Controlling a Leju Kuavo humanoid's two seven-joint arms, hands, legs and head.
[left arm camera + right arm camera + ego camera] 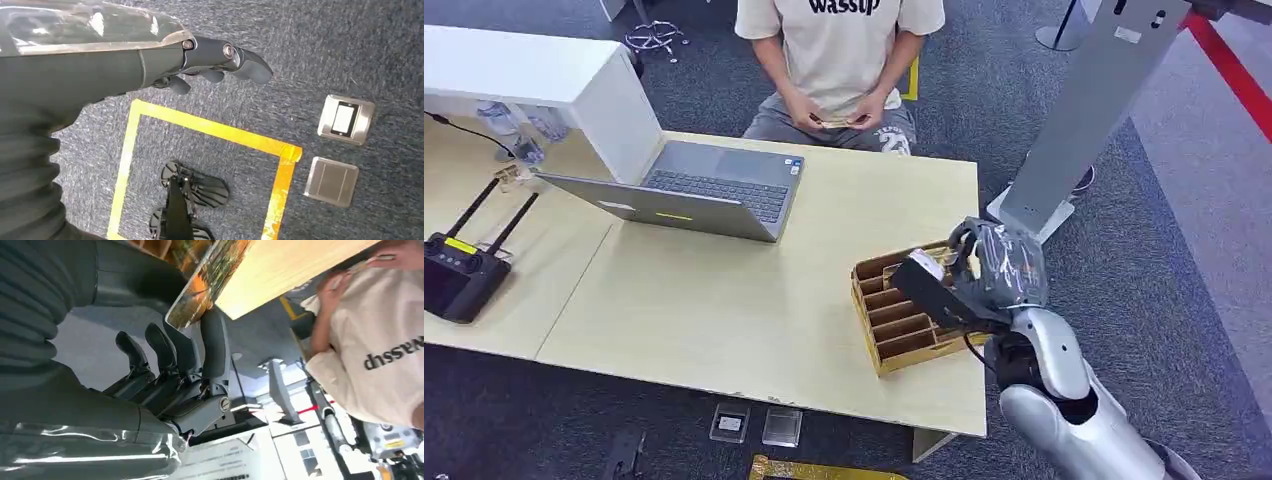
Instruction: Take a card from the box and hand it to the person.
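Observation:
A wooden box [902, 322] with slotted compartments stands at the table's front right corner. Right above its far end my right hand [992, 268] pinches a card [209, 281] between thumb and fingers; the card is glossy with an orange and green picture and also shows in the head view [923, 264]. The person [839, 50] sits across the table in a beige shirt and holds small cards in both hands [836, 118]; the shirt shows in the right wrist view too [385, 355]. My left hand [150, 65] hangs over the carpet and holds nothing, its fingers loosely extended.
An open grey laptop [694, 190] sits mid-table, with a white box [544, 80] and a black controller with antennas [459, 272] to the left. A grey stand [1094, 110] rises right of the table. Floor sockets [345, 119] and yellow tape [210, 127] lie below.

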